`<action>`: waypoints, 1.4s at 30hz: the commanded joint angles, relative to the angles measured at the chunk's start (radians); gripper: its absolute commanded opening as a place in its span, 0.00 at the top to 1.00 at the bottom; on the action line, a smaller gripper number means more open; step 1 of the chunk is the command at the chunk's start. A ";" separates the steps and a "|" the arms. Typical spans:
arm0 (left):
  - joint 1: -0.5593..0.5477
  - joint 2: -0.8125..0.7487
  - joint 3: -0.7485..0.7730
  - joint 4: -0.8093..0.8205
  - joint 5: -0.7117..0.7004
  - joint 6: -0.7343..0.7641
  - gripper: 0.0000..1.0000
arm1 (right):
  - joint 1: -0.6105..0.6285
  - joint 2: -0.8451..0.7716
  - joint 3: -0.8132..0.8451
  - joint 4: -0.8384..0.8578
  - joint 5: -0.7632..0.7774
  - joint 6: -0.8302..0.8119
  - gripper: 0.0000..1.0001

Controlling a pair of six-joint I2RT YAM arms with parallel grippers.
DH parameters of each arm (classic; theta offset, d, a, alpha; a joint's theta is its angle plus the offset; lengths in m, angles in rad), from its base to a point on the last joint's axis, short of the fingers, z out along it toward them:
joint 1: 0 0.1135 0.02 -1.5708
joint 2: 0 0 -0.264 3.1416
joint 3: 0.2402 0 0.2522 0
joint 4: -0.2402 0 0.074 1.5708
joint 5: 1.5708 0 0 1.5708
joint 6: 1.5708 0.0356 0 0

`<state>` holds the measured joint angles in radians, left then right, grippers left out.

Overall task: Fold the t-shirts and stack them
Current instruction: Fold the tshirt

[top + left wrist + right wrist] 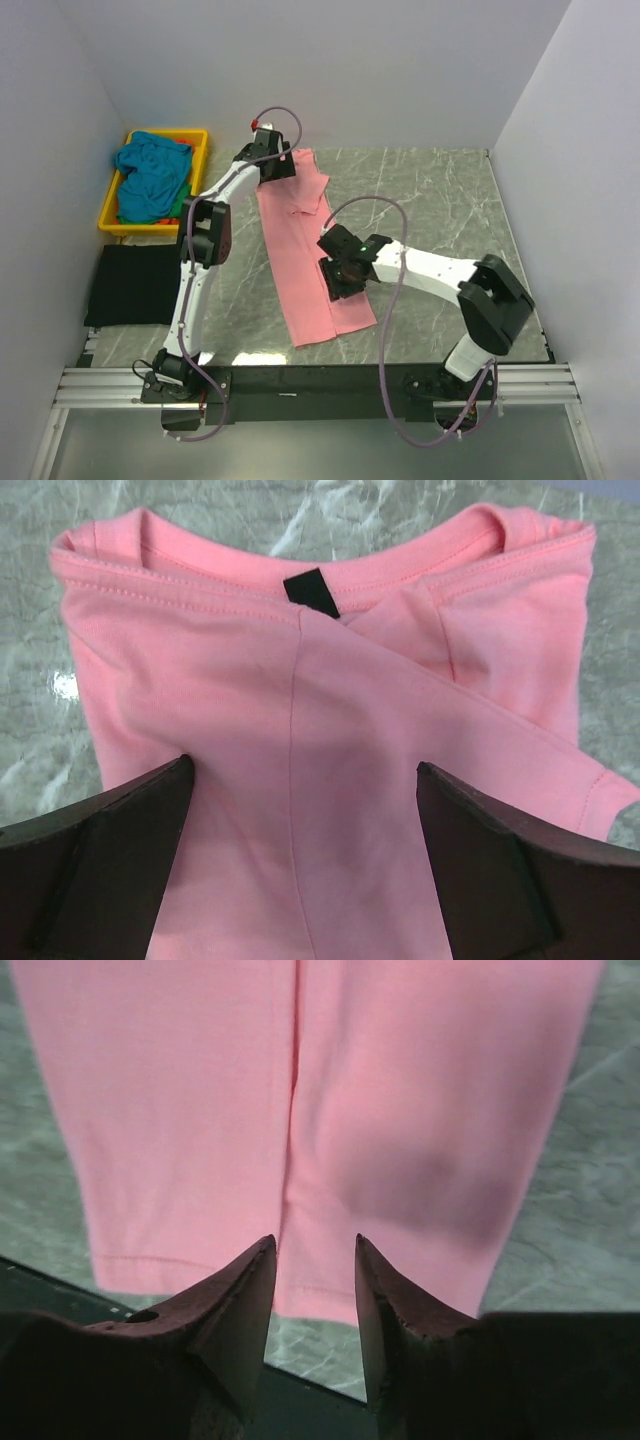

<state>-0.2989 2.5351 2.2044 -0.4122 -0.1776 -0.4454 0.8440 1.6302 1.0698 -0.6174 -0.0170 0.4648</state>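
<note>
A salmon pink t-shirt (300, 240) lies on the marble table as a long strip, its sides folded in. My left gripper (275, 165) hovers over the collar end. In the left wrist view it (303, 767) is wide open above the cloth (200, 660), with the black neck label (312, 592) just ahead. My right gripper (345, 278) hangs over the lower half. In the right wrist view it (314, 1240) is open with nothing between its fingers, above the hem end of the pink t-shirt (400, 1110). A teal blue t-shirt (150, 175) lies crumpled in a tray.
The yellow tray (200, 135) stands at the back left, with green and orange-red cloth showing under the teal one. A black mat (135, 285) lies on the table's left side, in front of the tray. White walls close in the table on three sides.
</note>
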 commanded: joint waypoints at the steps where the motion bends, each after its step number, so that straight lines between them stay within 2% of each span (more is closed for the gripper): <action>1: 0.006 -0.059 0.003 0.061 0.044 0.014 0.01 | -0.025 -0.116 0.029 -0.050 0.063 0.038 0.55; 6: 0.006 -0.205 -0.049 0.081 0.062 -0.030 0.00 | -0.118 -0.219 -0.112 -0.044 0.040 0.052 0.51; 9: 0.004 -0.309 -0.098 0.040 0.070 -0.076 0.01 | -0.138 -0.269 -0.198 -0.030 0.020 0.058 0.49; 15: -0.020 -0.579 -0.329 -0.106 0.033 -0.223 0.01 | -0.164 -0.342 -0.343 0.048 -0.052 0.089 0.49; 19: -0.063 -0.765 -0.657 -0.186 0.030 -0.314 0.02 | -0.169 -0.340 -0.390 0.088 -0.072 0.097 0.52; 21: -0.106 -0.870 -0.765 -0.237 0.009 -0.349 0.02 | -0.169 -0.342 -0.407 0.106 -0.072 0.100 0.53; 22: -0.123 -0.906 -0.875 -0.250 -0.005 -0.370 0.02 | -0.169 -0.343 -0.413 0.116 -0.080 0.104 0.53; 29: -0.265 -1.208 -1.258 -0.339 0.029 -0.528 0.04 | -0.169 -0.320 -0.430 0.127 -0.049 0.100 0.55; 35: -0.436 -1.337 -1.384 -0.399 0.088 -0.687 0.05 | -0.169 -0.294 -0.435 0.108 -0.046 0.090 0.58; 42: -0.532 -1.306 -1.451 -0.384 0.162 -0.762 0.06 | -0.171 -0.276 -0.426 0.067 -0.089 0.064 0.65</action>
<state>-0.7986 1.2076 0.7689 -0.7948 -0.0593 -1.1427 0.6800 1.3453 0.6456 -0.5213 -0.0952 0.5465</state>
